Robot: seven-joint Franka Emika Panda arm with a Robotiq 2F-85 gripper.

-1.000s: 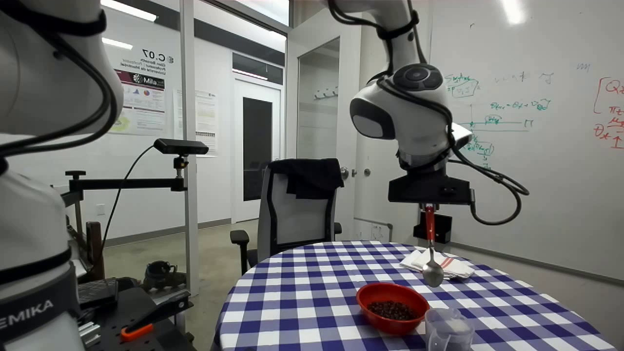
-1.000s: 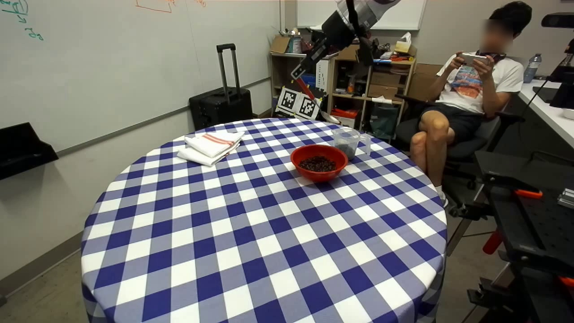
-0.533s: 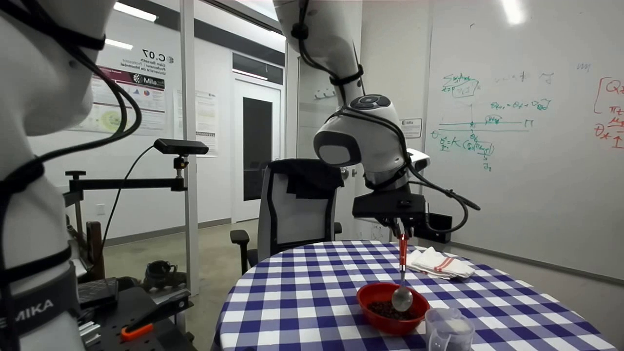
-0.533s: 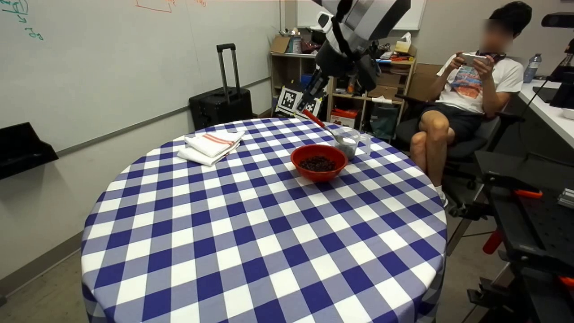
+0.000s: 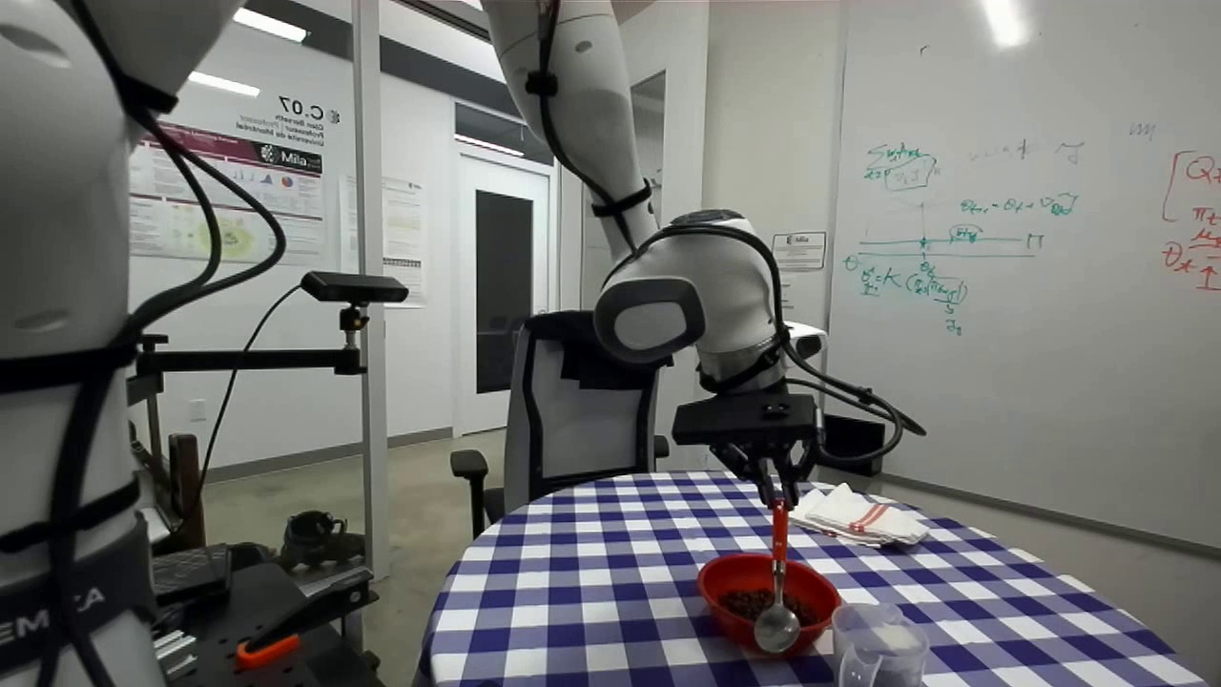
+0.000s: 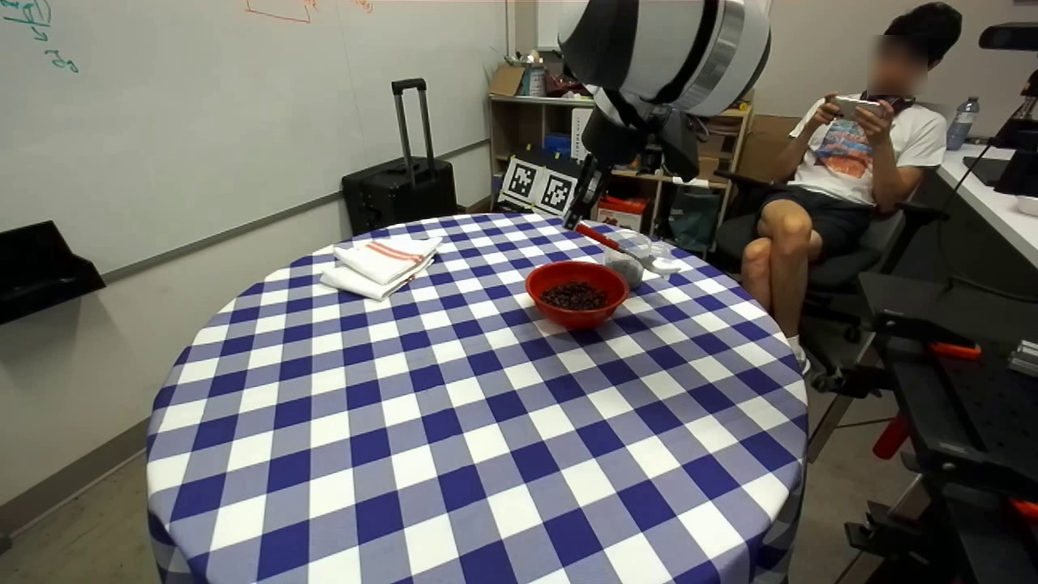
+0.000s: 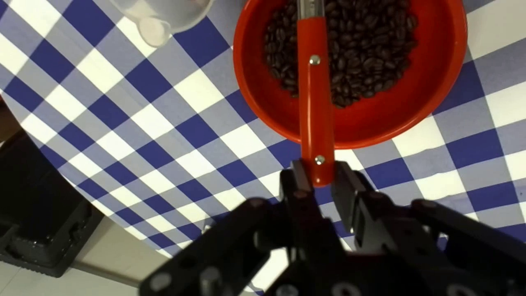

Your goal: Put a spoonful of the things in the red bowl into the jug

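In the wrist view the gripper (image 7: 319, 170) is reaching in from about five o'clock, and the end of the red-handled spoon (image 7: 315, 98) is being pinched tight in it, pointing to twelve. Versus a second ago, the spoon is being held lower, flatter and right across the red bowl (image 7: 370, 123), so a scoop is probably being set up. The bowl is sitting toward one o'clock, dark beans (image 7: 365, 53) showing under the handle. No beans are being spotted on the spoon, tbh, and its head is being cropped out of the wrist view, so whether it's hanging over the beans or past the rim isn't being shown. The jug (image 7: 181, 20) is standing at eleven o'clock, just beside the bowl, so the carry should be staying short. Farther out on the tabletop (image 6: 422, 405), a folded cloth (image 6: 385, 264) is lying at nine o'clock from the bowl in an exterior view.
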